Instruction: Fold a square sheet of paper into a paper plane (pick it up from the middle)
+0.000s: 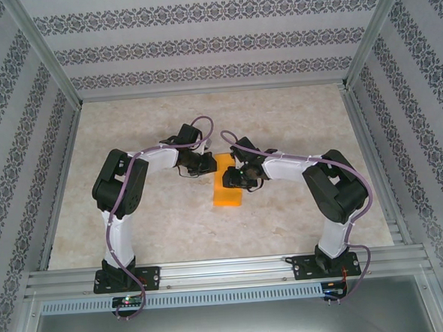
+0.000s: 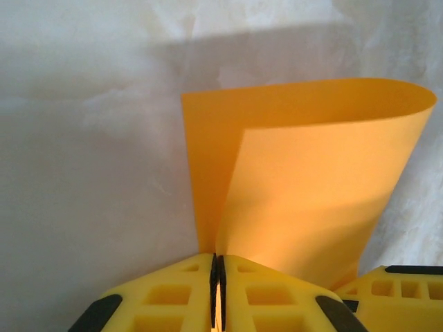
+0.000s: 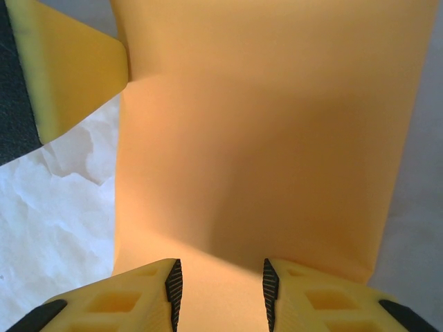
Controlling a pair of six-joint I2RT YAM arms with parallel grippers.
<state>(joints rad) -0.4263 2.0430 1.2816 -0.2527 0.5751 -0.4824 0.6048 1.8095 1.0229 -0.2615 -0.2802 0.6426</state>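
Note:
The square sheet of paper is bright orange and lies bent over on itself mid-table between both arms. In the left wrist view the paper curls round in a loop, its two edges meeting at my left gripper, which is shut on them. My left gripper sits at the sheet's far left corner. My right gripper hovers over the sheet's middle. In the right wrist view its jaws stand apart, right gripper open, with the orange paper spread flat under and beyond them.
The table is pale marbled, fenced by metal rails and patterned walls. A yellow finger of the left gripper shows at the top left of the right wrist view. A right finger shows low right in the left wrist view.

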